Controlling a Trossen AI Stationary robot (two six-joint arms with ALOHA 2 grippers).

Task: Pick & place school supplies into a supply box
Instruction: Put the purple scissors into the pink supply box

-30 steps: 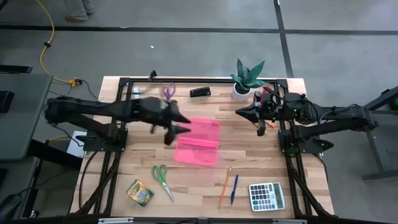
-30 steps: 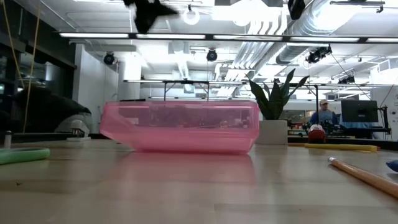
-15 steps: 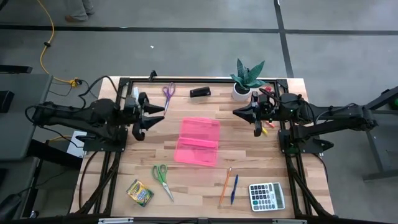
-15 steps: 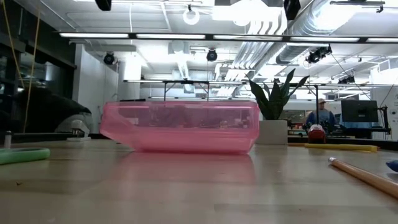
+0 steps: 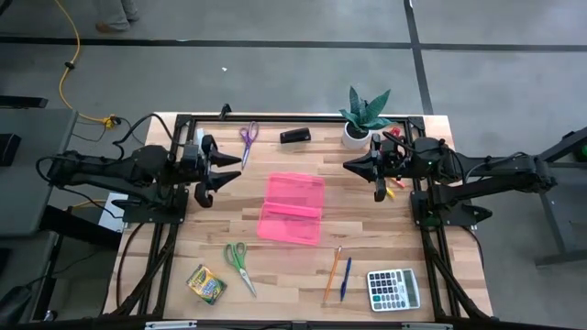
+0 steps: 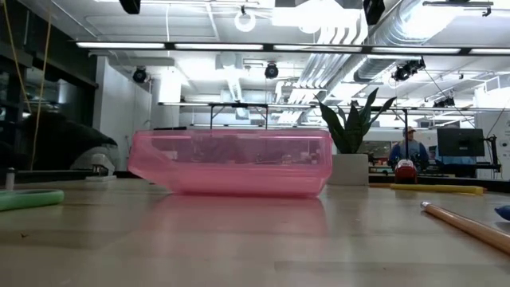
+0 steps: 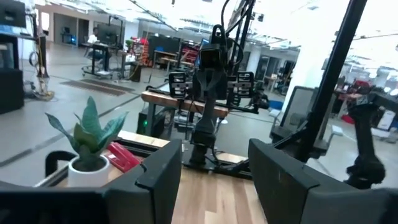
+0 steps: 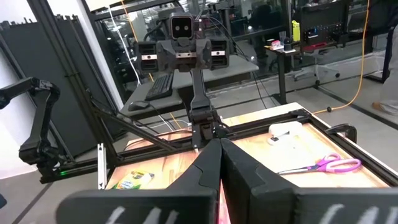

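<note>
The pink translucent supply box [image 5: 293, 208] lies on the table's middle; in the low view [image 6: 231, 163] its bottom rests on the wood. Purple-handled scissors [image 5: 249, 134] lie at the far edge, green-handled scissors [image 5: 240, 264] at the near left. An orange pencil [image 5: 332, 273] and a blue pen [image 5: 345, 278] lie near the front. My left gripper [image 5: 229, 170] hangs open and empty left of the box, high above the table [image 7: 214, 162]. My right gripper [image 5: 348, 167] hangs shut and empty right of the box [image 8: 214, 149].
A grey calculator [image 5: 393, 290] lies at the near right and a crayon box [image 5: 206, 284] at the near left. A potted plant [image 5: 365, 119] and a small black object [image 5: 295, 136] stand at the far edge. A person shows in the room behind [image 6: 409, 145].
My left gripper has drawn back from above the box's left edge toward the table's left edge, then held still. The box and the supplies have not moved.
</note>
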